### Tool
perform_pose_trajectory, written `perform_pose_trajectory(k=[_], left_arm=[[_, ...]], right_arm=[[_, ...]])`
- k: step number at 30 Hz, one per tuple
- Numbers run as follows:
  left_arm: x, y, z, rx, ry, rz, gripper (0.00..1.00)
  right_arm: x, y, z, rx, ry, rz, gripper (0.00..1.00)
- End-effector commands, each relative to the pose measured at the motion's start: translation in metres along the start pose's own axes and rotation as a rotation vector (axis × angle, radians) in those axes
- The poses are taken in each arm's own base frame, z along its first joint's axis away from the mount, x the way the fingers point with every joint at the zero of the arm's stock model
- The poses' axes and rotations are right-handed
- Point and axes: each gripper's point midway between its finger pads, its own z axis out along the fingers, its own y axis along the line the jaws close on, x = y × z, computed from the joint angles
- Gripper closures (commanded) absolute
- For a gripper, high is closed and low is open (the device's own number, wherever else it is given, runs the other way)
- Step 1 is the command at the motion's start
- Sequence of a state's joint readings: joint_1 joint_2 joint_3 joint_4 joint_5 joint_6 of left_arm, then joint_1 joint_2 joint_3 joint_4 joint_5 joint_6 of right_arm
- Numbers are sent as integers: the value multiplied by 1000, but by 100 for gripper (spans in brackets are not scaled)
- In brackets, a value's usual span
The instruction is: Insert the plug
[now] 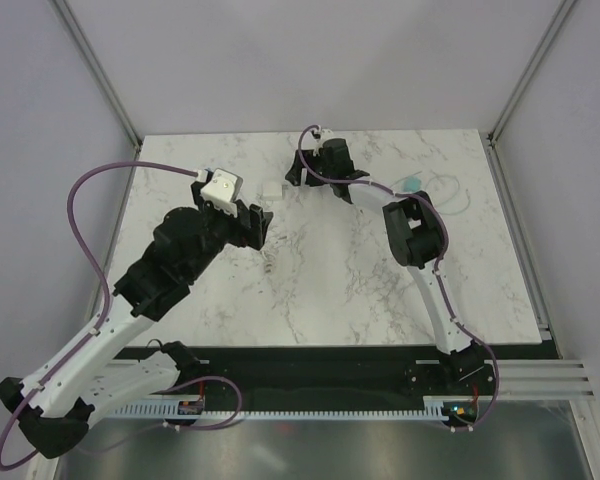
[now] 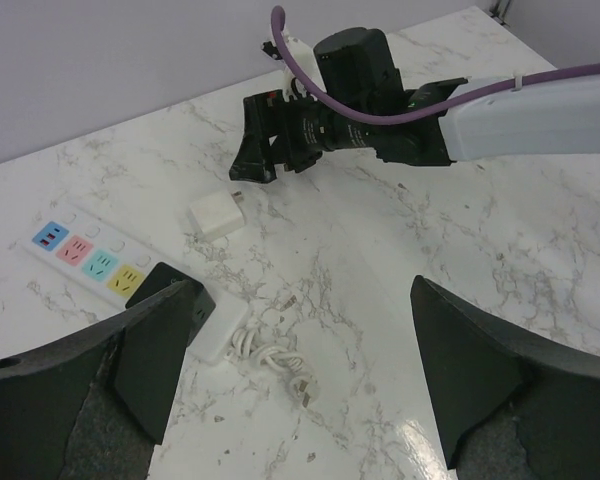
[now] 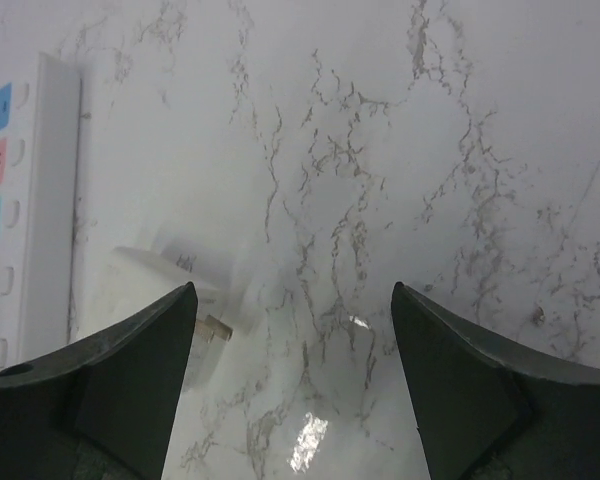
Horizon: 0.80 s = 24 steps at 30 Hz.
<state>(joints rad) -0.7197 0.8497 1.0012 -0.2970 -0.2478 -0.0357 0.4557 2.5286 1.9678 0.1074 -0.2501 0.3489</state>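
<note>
- Left gripper (image 2: 300,375) hangs over the white grey-veined marble tabletop (image 1: 380,300), its two dark fingers (image 2: 160,350) spread wide with nothing between them
- Right gripper (image 1: 298,172) sits low at the far side of the table, jaws parted too and holding nothing
- The small white square plug adapter (image 2: 215,213) lies loose on the marble with metal prongs showing at one edge; in the left wrist view it is just beside the right gripper's tips and apart from them
- From the right wrist camera, the plug sits by the inner side of one finger (image 3: 130,385) and is partly hidden behind it; whether the two touch cannot be told
- The long white power strip with blue, pink, teal and yellow sockets (image 2: 80,255) lies flat near the plug but apart from it, so the plug is not yet in any socket
- A bundled white cord (image 2: 270,355) rests at the strip's near end, under the left gripper
- Purple cables (image 1: 80,215) loop along both arms
</note>
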Motion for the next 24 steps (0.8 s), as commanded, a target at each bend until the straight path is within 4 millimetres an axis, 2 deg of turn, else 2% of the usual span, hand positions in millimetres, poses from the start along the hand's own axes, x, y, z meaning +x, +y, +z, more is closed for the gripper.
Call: perform_pose_trajectory(k=[1,5,8,13,16,21,24], left_arm=[[-12,5,3,-38,-54,-37,5],[-12,1,4,-20,-53,-42,6],[-13,2,3,-23,-56,-42,6],[-15,5,0,-34,-67,-46,6],[-15,6,0,-40,-71,-45,6],[-14,6,1,-41,-70,-34,6],[-12,7,2,-46,-65,-28,7]], right_arm=[[-24,28,16,-73,-104,123,14],[-12,50,26,-128,-105,144,15],[-3,55,27,-120,-90,143,17],[16,41,24,-26,-56,128,21],[27,36,19,5,-27,127,26],[32,26,7,66,-12,110,33],[31,25,-1,80,-4,81,44]])
